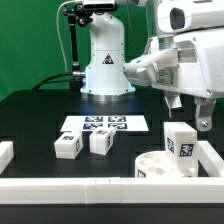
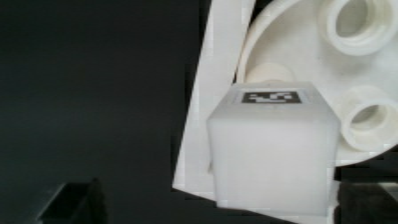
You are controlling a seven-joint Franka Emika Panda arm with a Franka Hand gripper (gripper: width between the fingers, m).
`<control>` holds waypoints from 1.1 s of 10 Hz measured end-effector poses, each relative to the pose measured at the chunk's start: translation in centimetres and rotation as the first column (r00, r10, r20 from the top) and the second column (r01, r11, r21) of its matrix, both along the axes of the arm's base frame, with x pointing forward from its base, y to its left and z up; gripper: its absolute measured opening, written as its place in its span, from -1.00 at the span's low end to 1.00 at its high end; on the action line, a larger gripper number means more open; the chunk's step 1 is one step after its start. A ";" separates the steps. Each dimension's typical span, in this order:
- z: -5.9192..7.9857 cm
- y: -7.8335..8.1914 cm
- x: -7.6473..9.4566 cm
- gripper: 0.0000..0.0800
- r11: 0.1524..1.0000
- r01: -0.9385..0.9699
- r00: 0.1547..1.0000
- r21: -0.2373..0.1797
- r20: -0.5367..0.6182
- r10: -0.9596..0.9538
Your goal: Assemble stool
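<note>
The white round seat (image 1: 152,165) lies at the exterior view's front right, its round holes facing up. One blocky leg (image 1: 181,146) with a square tag stands upright on it. My gripper (image 1: 188,112) hangs just above this leg, open, with its fingers apart from the leg's sides. In the wrist view the leg (image 2: 267,150) sits between my gripper's (image 2: 217,204) fingers, with the seat (image 2: 302,55) behind it. Two more tagged legs (image 1: 68,146) (image 1: 100,142) lie loose on the black table, toward the exterior view's left.
The marker board (image 1: 103,125) lies flat behind the two loose legs. White border bars run along the front (image 1: 90,186), the right (image 1: 214,158) and the left (image 1: 5,153). The robot base (image 1: 103,60) stands at the back.
</note>
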State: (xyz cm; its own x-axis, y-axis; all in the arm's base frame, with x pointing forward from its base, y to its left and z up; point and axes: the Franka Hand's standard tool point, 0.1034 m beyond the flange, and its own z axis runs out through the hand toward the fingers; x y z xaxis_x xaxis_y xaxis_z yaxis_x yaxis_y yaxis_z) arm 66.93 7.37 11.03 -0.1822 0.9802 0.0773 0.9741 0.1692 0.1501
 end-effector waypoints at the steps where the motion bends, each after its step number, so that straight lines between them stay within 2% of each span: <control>1: -0.1 -0.1 -0.1 0.62 1.000 0.002 1.000 0.001 0.000 -0.002; 4: -1.0 -0.3 -1.2 0.62 1.000 0.011 1.000 0.000 -0.009 -0.011; 8: -2.1 -0.1 -1.6 0.62 1.000 0.016 1.000 0.003 -0.023 -0.016; 9: -2.1 -0.1 -1.6 0.38 1.000 0.020 1.000 0.004 -0.024 -0.020; 10: -2.1 -0.1 -1.7 0.04 1.000 0.025 0.999 0.004 -0.025 -0.024; 11: -2.0 -0.1 -1.8 0.04 1.000 0.024 0.999 0.004 -0.031 -0.024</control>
State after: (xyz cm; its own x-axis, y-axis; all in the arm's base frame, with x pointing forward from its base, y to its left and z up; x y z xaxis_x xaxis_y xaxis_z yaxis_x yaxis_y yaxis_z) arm 65.18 7.30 8.99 -0.1561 0.9840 0.0863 0.9820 0.1452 0.1207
